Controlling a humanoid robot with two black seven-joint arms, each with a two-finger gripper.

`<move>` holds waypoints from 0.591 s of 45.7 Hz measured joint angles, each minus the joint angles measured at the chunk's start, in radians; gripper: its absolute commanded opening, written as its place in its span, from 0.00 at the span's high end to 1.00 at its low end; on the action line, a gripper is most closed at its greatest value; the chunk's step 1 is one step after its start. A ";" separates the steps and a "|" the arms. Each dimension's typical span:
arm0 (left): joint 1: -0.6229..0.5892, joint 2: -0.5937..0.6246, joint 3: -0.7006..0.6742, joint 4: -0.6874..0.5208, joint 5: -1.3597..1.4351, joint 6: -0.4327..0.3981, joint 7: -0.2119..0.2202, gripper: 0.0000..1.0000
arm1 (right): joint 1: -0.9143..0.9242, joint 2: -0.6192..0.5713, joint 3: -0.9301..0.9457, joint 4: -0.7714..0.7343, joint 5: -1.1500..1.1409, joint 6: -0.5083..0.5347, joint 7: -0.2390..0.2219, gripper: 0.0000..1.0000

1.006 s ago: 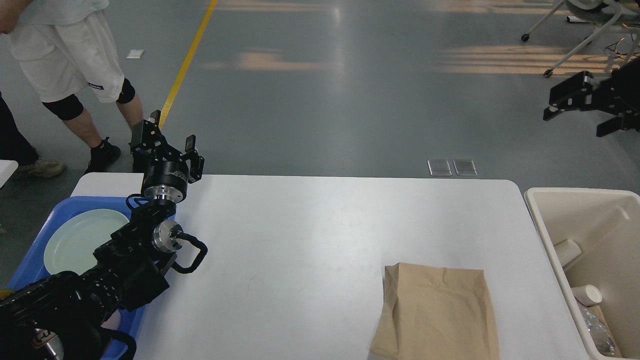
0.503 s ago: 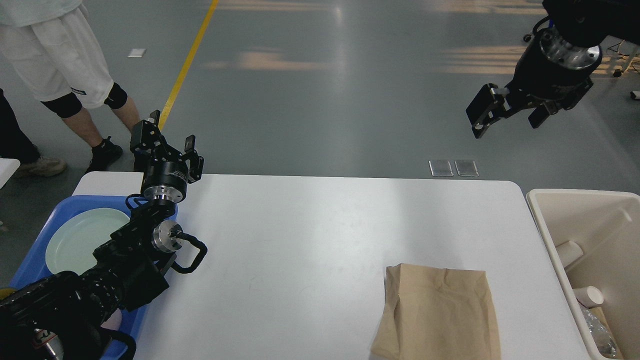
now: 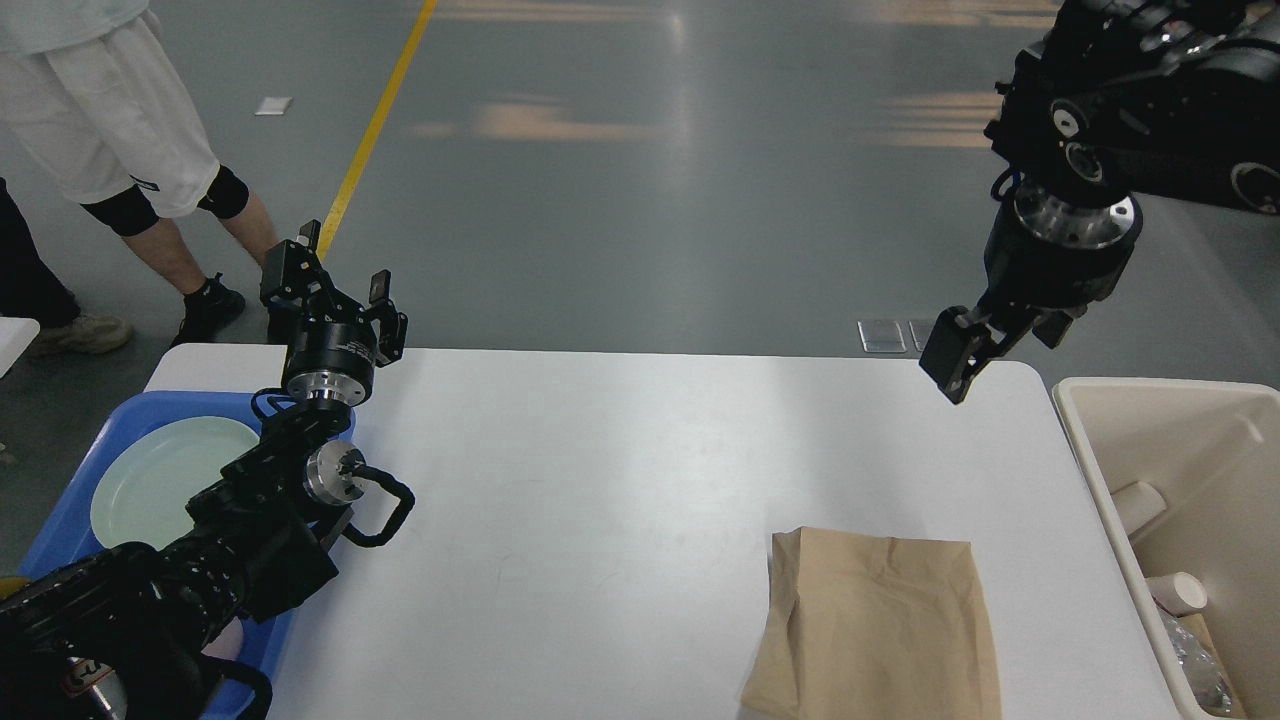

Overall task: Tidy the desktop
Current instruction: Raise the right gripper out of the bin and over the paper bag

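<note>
No readable writing shows. Nearest you, a creased brown paper bag (image 3: 875,625) lies flat on the smooth white desktop (image 3: 620,480). A pale round plate (image 3: 165,475) sits in the blue tray (image 3: 70,510) at left; a beige bin (image 3: 1190,520) at right holds cups. Your left gripper (image 3: 335,285) stands with fingers apart over the desktop's far left corner. Your right gripper (image 3: 985,345) hangs over the far right edge, its spread unclear.

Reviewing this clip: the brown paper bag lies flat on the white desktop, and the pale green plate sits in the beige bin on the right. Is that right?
Not quite. The head view shows the pale green plate in the blue tray at the left, not in the beige bin. The rest holds: the brown paper bag lies flat on the white desktop.
</note>
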 measured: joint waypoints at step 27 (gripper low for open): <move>0.000 0.000 0.000 0.000 0.000 0.000 0.000 0.04 | -0.300 -0.005 0.219 -0.019 -0.220 -0.043 -0.108 0.00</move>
